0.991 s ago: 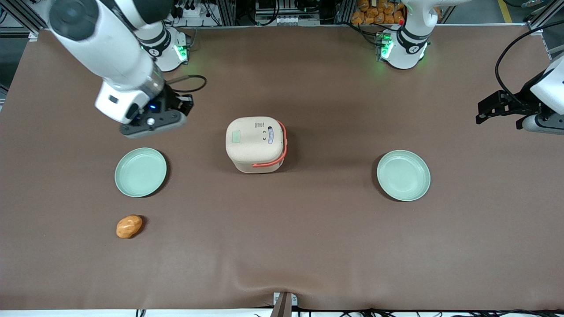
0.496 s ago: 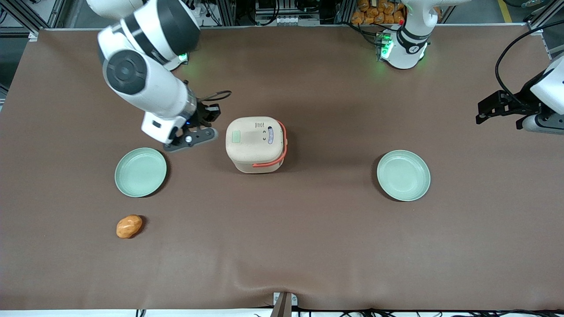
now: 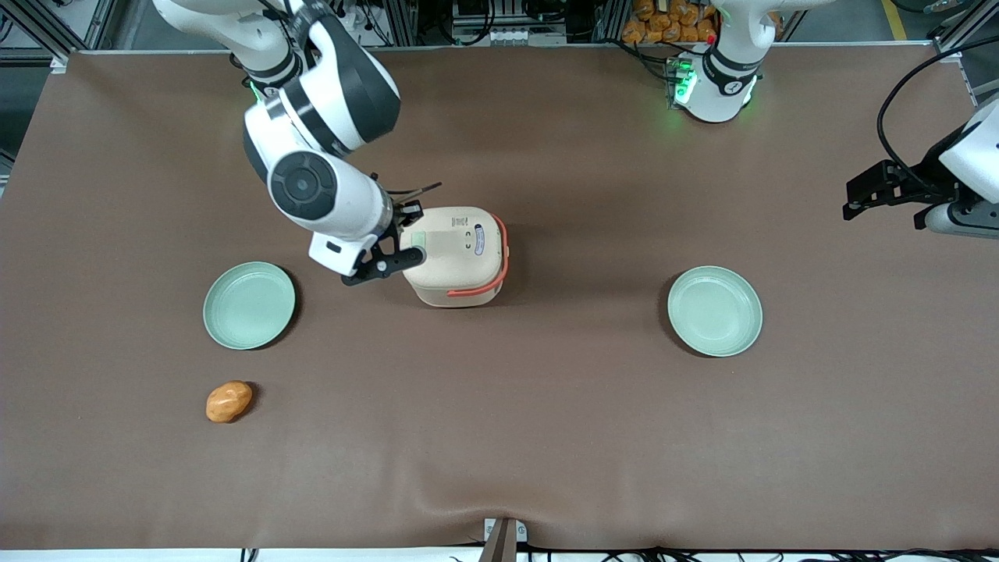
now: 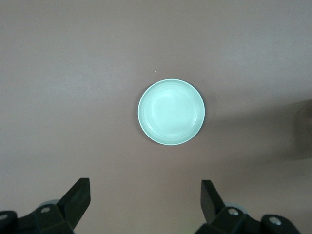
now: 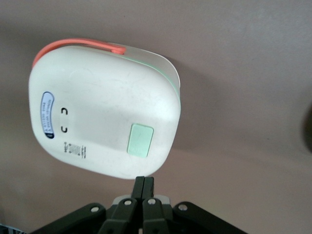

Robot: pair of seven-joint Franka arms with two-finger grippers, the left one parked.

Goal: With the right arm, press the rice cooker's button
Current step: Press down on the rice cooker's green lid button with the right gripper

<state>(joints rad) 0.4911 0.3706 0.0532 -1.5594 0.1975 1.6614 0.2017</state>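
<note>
Black claw (fingers pressed together, gripping nothing) hovers just beside the rice cooker lid's edge.

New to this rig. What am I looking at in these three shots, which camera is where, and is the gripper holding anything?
This is a two-armed robot at a brown table. The wide shot looks at it from the front; the other two come from cameras on each arm's wrist.

The working right arm reaches over the rice cooker, a cream box with a coral handle. Its gripper has its fingers shut together, holding nothing, and sits at the lid's edge next to the button, a pale green rectangle. Contact with the button does not show yet.

Also on the table: one green plate toward the working arm's end, with an orange rounded object nearer the front camera than it, and another green plate toward the parked arm's end, which is what the left wrist camera sees.
</note>
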